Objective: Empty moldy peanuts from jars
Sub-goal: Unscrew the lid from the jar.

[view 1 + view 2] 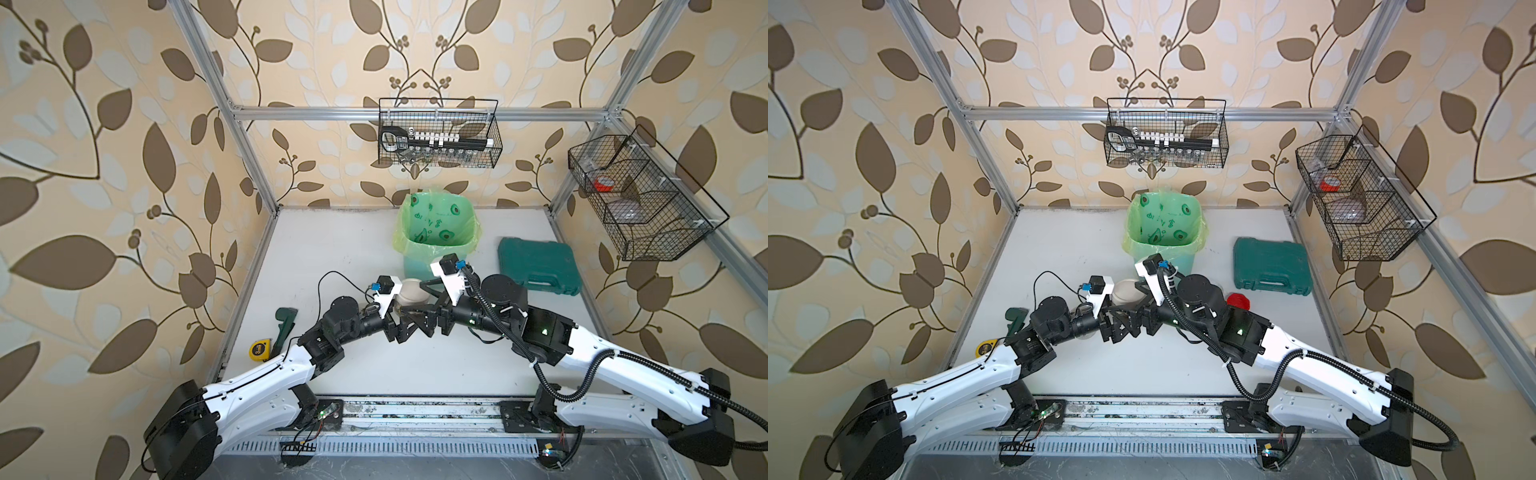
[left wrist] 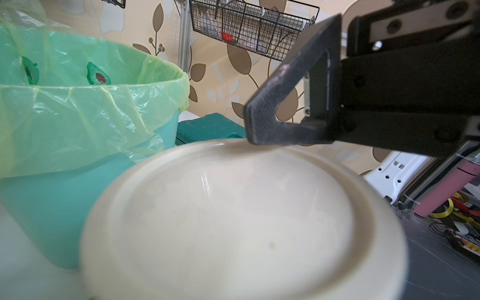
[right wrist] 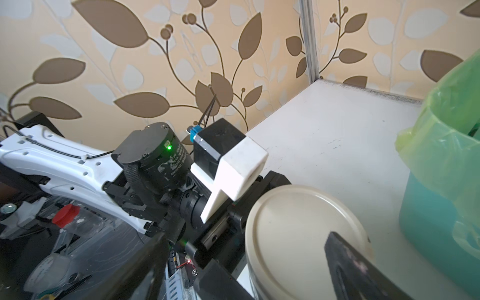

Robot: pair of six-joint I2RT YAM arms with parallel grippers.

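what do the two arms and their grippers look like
White shells, black joints on the left arm and right arm; a black corrugated hose follows the right one, a thin black cable the left. The left gripper and right gripper: black, triangular open-frame fingers.

Smooth, satin plastic for the round beige lid [image 2: 233, 220] of the squat clear jar [image 3: 255, 280]; thin, crinkled, glossy film for the yellow-green bag [image 2: 78, 117] over a smooth mint-green plastic bin [image 2: 52, 207]. Matt, scuffed white on the tabletop [image 3: 337, 130], thin metal wire for the 2 black wall baskets, rear [image 1: 438, 162] and side [image 1: 665, 232], moulded plastic for the dark green case [image 1: 538, 266].
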